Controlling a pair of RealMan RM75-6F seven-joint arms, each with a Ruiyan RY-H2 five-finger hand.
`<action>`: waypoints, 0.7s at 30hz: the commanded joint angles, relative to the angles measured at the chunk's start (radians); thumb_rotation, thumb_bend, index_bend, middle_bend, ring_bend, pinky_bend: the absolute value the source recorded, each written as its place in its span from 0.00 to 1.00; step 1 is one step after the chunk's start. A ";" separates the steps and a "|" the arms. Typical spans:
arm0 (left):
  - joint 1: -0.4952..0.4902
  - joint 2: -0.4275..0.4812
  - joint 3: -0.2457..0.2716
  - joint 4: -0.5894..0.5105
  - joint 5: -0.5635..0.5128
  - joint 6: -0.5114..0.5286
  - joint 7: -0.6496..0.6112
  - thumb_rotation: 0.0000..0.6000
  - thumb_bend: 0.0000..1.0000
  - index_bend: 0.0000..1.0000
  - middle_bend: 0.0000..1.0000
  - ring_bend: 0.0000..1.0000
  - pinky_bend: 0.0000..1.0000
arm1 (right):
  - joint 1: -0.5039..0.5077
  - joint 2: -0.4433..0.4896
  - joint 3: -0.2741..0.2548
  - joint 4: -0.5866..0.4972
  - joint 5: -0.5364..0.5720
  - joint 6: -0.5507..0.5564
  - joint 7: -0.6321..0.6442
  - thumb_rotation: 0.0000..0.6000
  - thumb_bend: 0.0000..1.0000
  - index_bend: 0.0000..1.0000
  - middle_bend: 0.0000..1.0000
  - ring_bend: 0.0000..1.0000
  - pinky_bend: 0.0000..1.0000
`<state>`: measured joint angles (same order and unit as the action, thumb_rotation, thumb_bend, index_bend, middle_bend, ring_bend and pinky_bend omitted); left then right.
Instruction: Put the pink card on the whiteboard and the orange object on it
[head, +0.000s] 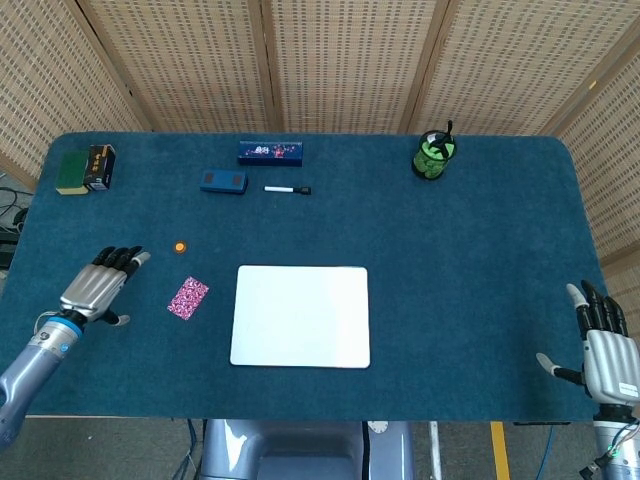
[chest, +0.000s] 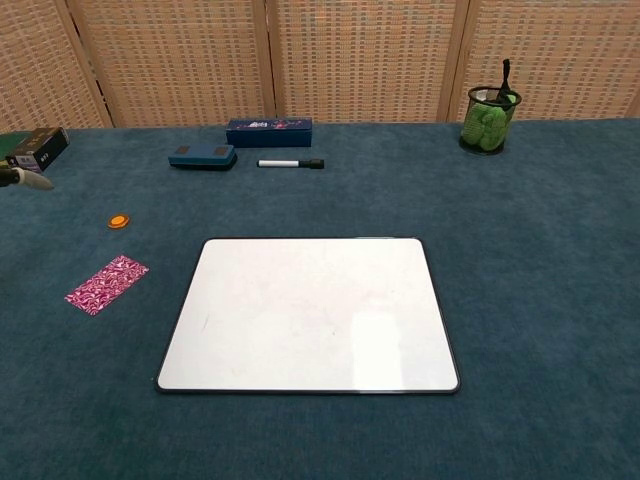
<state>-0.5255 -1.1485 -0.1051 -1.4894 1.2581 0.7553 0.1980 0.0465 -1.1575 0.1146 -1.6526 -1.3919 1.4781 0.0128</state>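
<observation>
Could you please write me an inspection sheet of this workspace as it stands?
Surface: blue table cloth, flat.
Job's things: pink card and orange object lie left of the whiteboard, which is bare.
Clutter: eraser, marker, blue box, mesh cup, boxes at the far left corner.
Robot hands: left robot hand open, near the card; right robot hand open at the table edge.
Cables: some beside the table edges.
Surroundings: wicker screens.
</observation>
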 joint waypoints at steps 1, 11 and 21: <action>-0.033 -0.023 -0.005 -0.003 -0.056 -0.038 0.034 1.00 0.11 0.10 0.00 0.00 0.00 | 0.000 0.001 -0.001 0.000 -0.001 0.000 0.002 1.00 0.00 0.00 0.00 0.00 0.00; -0.078 -0.061 0.001 -0.015 -0.134 -0.057 0.094 1.00 0.14 0.19 0.00 0.00 0.00 | -0.002 0.001 -0.002 0.001 -0.004 0.002 0.008 1.00 0.00 0.00 0.00 0.00 0.00; -0.119 -0.127 0.014 0.024 -0.193 -0.060 0.143 1.00 0.14 0.23 0.00 0.00 0.00 | -0.001 0.003 -0.002 -0.001 -0.001 -0.002 0.008 1.00 0.00 0.00 0.00 0.00 0.00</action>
<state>-0.6414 -1.2712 -0.0926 -1.4691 1.0674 0.6936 0.3379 0.0459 -1.1543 0.1129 -1.6534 -1.3929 1.4759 0.0211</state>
